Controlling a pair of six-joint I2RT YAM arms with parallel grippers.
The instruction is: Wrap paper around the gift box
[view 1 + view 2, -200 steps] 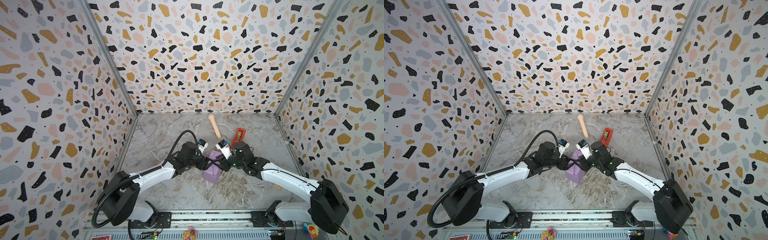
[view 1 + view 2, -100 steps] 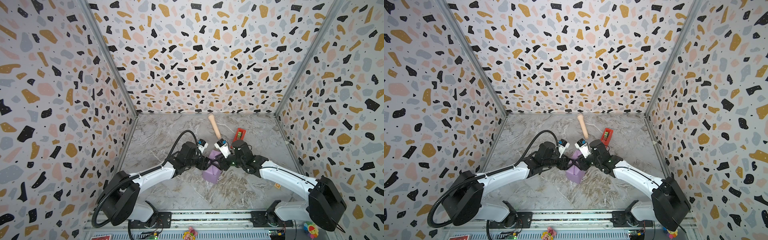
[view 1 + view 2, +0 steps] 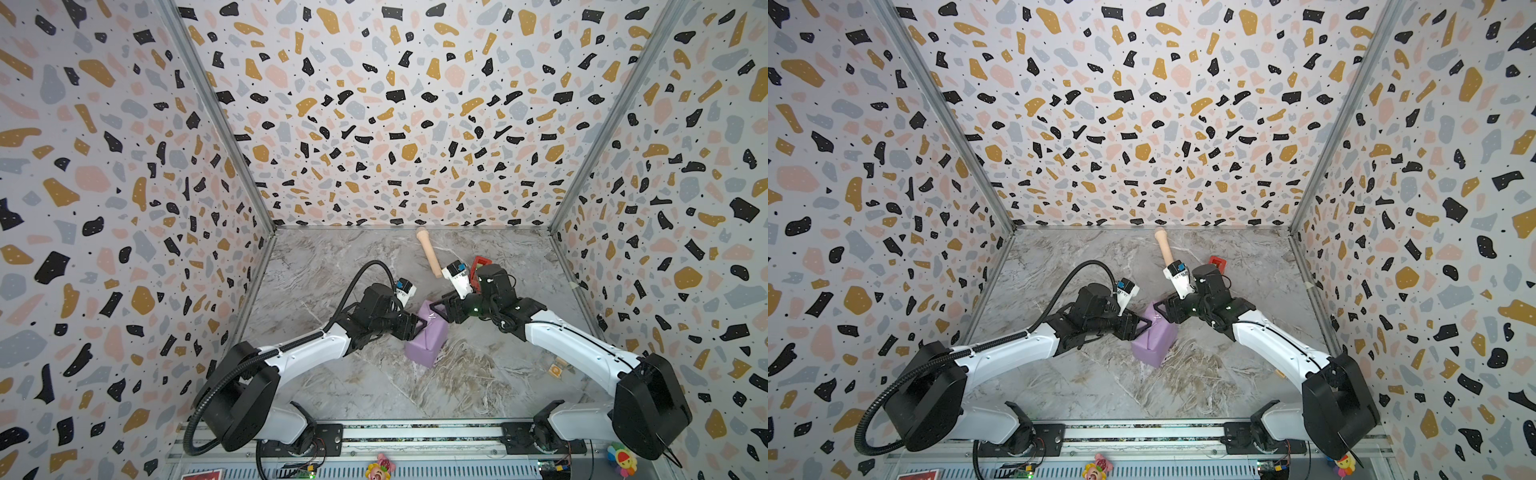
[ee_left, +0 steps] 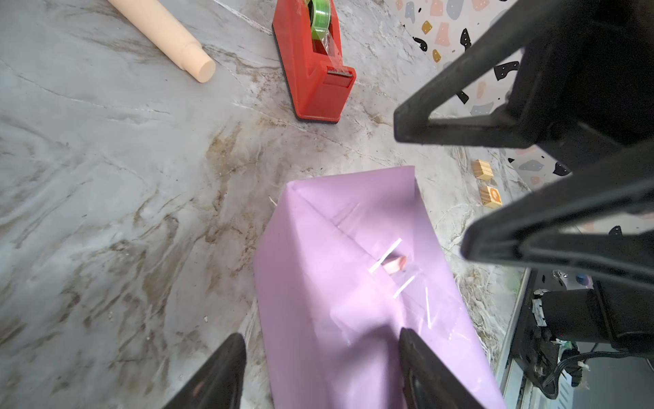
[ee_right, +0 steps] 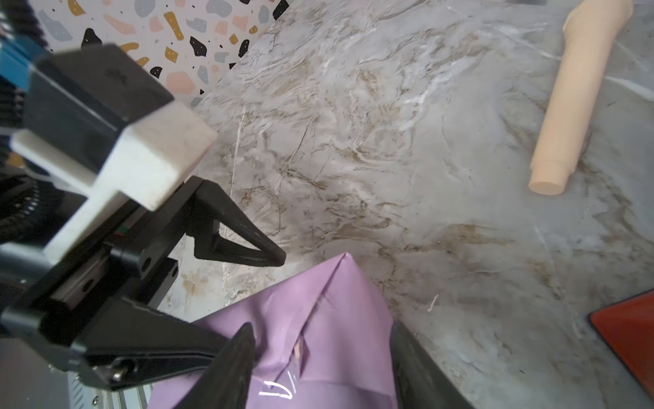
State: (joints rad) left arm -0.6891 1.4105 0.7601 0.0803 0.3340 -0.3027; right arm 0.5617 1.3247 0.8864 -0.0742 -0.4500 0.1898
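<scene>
The lilac paper (image 3: pixel 426 340) (image 3: pixel 1154 338) is folded into a closed parcel lying on the marble floor, with clear tape (image 4: pixel 389 262) over its seam. The gift box is hidden inside it. My left gripper (image 3: pixel 419 326) (image 4: pixel 322 368) is open at the parcel's left side. One of its fingers (image 4: pixel 226 371) hangs over bare floor and the other rests above the paper. My right gripper (image 3: pixel 440 309) (image 5: pixel 322 357) is open across the parcel's far end. Its fingers (image 5: pixel 237 361) straddle the folded flap, and nothing is pinched.
A red tape dispenser (image 3: pixel 480 264) (image 4: pixel 311 70) stands just behind the right gripper. A beige toy microphone (image 3: pixel 428 253) (image 5: pixel 573 95) lies toward the back wall. Two small wooden blocks (image 4: pixel 490 196) (image 3: pixel 555 370) sit near the right wall. Patterned walls close three sides.
The right gripper's jaws have spread wider over the parcel's end, and its wrist has drawn back slightly. The left arm and the parcel have stayed put.
</scene>
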